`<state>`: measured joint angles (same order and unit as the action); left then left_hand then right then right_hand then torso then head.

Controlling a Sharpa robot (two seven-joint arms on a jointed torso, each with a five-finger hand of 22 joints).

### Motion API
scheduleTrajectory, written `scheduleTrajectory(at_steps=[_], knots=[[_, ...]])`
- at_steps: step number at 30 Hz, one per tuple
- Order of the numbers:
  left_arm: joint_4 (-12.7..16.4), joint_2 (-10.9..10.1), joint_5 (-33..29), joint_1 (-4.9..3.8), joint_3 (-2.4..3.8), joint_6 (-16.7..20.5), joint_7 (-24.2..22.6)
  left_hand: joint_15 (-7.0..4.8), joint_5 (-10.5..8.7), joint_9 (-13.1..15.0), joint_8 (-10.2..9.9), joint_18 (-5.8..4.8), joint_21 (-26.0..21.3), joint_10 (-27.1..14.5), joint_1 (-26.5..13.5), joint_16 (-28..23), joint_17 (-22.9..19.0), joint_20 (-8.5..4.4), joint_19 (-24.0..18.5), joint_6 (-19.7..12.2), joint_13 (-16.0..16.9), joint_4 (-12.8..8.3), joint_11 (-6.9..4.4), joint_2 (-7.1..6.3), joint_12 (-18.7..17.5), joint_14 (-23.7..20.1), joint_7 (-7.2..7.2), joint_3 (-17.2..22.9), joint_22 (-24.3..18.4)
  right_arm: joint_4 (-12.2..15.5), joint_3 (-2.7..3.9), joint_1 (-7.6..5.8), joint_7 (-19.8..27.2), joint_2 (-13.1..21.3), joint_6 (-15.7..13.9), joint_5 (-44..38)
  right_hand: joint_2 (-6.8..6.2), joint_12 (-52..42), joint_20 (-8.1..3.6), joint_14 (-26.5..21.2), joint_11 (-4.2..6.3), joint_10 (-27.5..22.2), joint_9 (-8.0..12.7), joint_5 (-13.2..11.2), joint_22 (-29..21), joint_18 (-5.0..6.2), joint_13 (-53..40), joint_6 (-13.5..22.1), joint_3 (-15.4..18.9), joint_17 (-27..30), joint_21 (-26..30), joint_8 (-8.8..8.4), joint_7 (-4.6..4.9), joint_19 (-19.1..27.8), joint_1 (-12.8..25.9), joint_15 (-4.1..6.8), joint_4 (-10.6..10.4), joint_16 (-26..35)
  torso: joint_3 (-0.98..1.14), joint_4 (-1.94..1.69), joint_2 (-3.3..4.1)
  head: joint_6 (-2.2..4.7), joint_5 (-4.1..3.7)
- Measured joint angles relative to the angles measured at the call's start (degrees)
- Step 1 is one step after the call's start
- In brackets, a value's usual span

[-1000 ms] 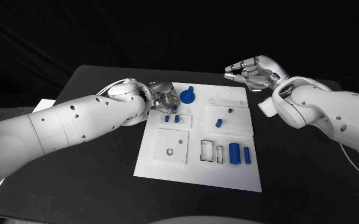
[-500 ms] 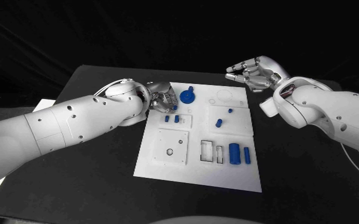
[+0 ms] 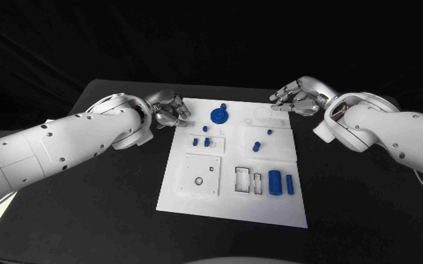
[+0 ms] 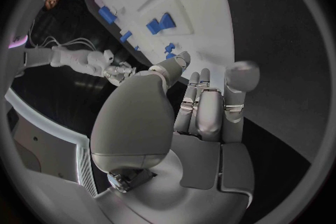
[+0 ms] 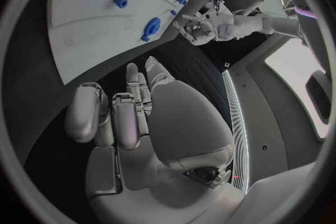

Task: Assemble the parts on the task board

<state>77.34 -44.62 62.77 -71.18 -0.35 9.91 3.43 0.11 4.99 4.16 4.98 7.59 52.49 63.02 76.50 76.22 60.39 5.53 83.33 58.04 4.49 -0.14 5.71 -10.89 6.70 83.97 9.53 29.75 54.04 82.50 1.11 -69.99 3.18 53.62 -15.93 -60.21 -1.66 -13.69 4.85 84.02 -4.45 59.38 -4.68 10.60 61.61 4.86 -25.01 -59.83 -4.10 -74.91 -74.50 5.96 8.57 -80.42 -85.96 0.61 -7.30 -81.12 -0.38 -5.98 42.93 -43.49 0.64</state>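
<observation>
The task board (image 3: 233, 175) lies at the centre of the table (image 3: 106, 215), blue parts (image 3: 275, 182) resting on it. At 10 o'clock, the left hand (image 3: 167, 110) is loosely curled, empty. At 2 o'clock, the right hand (image 3: 298, 98) likewise curls on nothing.

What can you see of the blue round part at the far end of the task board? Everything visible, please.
The blue round part is a flat blue disc, plastic by its look, with a small knob or stub sticking out at its far edge. It lies flat on the white task board, near the far edge and left of centre, apart from the other blue pieces. Nothing touches it: the left hand is beside it at the board's left edge, holding nothing. The right wrist view also shows it.
</observation>
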Motion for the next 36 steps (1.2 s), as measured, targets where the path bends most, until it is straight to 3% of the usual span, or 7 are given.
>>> scheduleTrajectory(at_steps=[4,8,10,16,21,24,36], knots=[[1.04,-2.42,-14.52,-0.02,0.01,3.11,-6.57,-0.09,0.00,0.00,0.30,0.01,1.06,2.86,-0.20,-0.20,-0.15,-0.13,-0.38,0.95,0.73,0.47,-0.63,0.92,2.43,-0.09,-0.45,0.47,1.24,1.64,0.01,0.58,-2.08,0.29,1.41,-9.73,-0.70,3.05,0.21,0.00,0.06,2.09,0.13,-0.09,0.12,0.00,4.64,-1.01,-2.21,0.00,0.00,-0.28,-0.22,-0.21,-0.67,0.00,0.68,0.00,-0.03,0.03,0.02,0.45,-1.00],[3.16,-4.13,-30.27,0.05,-0.21,4.75,-13.20,-0.35,0.00,-0.01,0.66,0.00,-4.86,3.23,-0.42,-3.65,-6.45,-0.28,-3.49,1.47,1.36,0.75,-1.00,1.60,4.36,-3.24,-0.56,0.32,-3.72,3.62,0.01,1.27,-4.14,0.41,2.54,-19.39,-1.92,4.35,0.21,0.00,0.24,3.29,0.13,-0.42,0.12,-0.01,7.10,-1.70,-3.53,0.00,0.00,-0.28,-0.69,-0.21,-0.34,0.00,0.90,0.02,-0.04,0.01,0.07,0.88,-2.36],[4.18,-4.80,-37.23,0.12,-0.37,5.12,-15.91,-0.40,0.00,-0.06,0.98,1.00,-8.31,3.34,-0.51,-5.47,-9.56,-0.25,-5.23,1.77,1.77,1.16,-1.11,1.69,5.43,-4.96,-0.86,-0.09,-6.54,4.44,0.01,1.58,-5.09,0.42,3.05,-23.40,-2.19,4.74,0.20,0.00,0.24,3.30,0.15,-0.56,0.12,0.00,8.03,-1.92,-3.88,0.00,0.00,-0.54,-0.90,-0.21,-0.07,0.00,0.91,0.26,-0.06,0.02,0.08,1.12,-3.00],[7.68,-6.58,-54.48,0.29,-0.70,5.41,-22.16,-0.52,0.71,-0.11,0.98,0.95,-11.15,3.66,-0.86,-6.61,-11.87,-0.47,-6.52,1.85,2.65,1.16,-1.43,2.04,7.49,-6.05,-0.95,-0.45,-8.78,6.35,0.00,2.24,-8.39,0.38,4.59,-34.38,-2.98,5.77,0.21,0.00,0.24,3.30,0.27,-1.33,-0.09,-0.01,9.86,-1.92,-4.72,0.01,0.22,-0.90,-0.91,-0.21,0.73,0.00,0.66,0.46,-0.13,0.03,0.09,1.42,-4.03],[9.17,-7.07,-60.69,0.38,-0.84,5.41,-24.32,-0.72,0.71,-0.12,0.98,0.93,-12.11,3.66,-1.04,-7.01,-12.74,-0.53,-6.89,1.85,2.87,1.08,-1.43,2.22,7.93,-6.25,-0.95,-0.53,-9.64,7.07,0.00,2.49,-10.25,0.42,5.25,-39.28,-3.71,6.33,0.20,0.00,0.04,3.50,0.27,-1.97,-0.26,-0.01,11.10,-2.34,-5.51,0.01,0.22,-1.12,-0.95,-0.21,0.97,0.01,0.52,0.46,-0.14,0.01,0.11,1.42,-4.32],[9.53,-7.27,-63.25,0.41,-0.88,5.41,-25.21,-0.69,0.71,-0.12,1.18,1.76,-12.65,3.66,-1.04,-7.21,-13.14,-0.33,-7.09,1.85,2.99,1.01,-1.43,2.22,7.93,-6.62,-0.95,-0.61,-10.05,7.66,0.00,2.58,-11.17,0.53,5.54,-41.59,-3.71,6.51,0.20,0.00,-0.16,3.69,0.27,-1.97,-0.26,0.00,11.53,-2.64,-5.83,0.01,0.22,-1.12,-0.87,-0.21,0.97,0.01,0.50,0.67,-0.10,0.00,0.12,1.38,-4.33],[8.75,-7.61,-66.71,0.42,-0.93,5.79,-26.58,-0.51,0.71,-0.18,1.18,1.75,-13.35,3.21,-1.04,-7.49,-13.66,-0.33,-7.50,1.84,3.24,0.85,-1.42,2.22,8.62,-6.87,-0.95,-0.76,-10.65,8.88,0.03,2.65,-12.77,0.62,6.22,-45.06,-3.94,7.10,0.20,0.00,-0.08,4.47,0.27,-1.97,-0.38,0.00,13.05,-3.14,-7.50,0.01,0.43,-1.34,-0.92,-0.21,1.20,0.01,0.40,0.67,-0.02,0.00,0.17,1.41,-4.27]])
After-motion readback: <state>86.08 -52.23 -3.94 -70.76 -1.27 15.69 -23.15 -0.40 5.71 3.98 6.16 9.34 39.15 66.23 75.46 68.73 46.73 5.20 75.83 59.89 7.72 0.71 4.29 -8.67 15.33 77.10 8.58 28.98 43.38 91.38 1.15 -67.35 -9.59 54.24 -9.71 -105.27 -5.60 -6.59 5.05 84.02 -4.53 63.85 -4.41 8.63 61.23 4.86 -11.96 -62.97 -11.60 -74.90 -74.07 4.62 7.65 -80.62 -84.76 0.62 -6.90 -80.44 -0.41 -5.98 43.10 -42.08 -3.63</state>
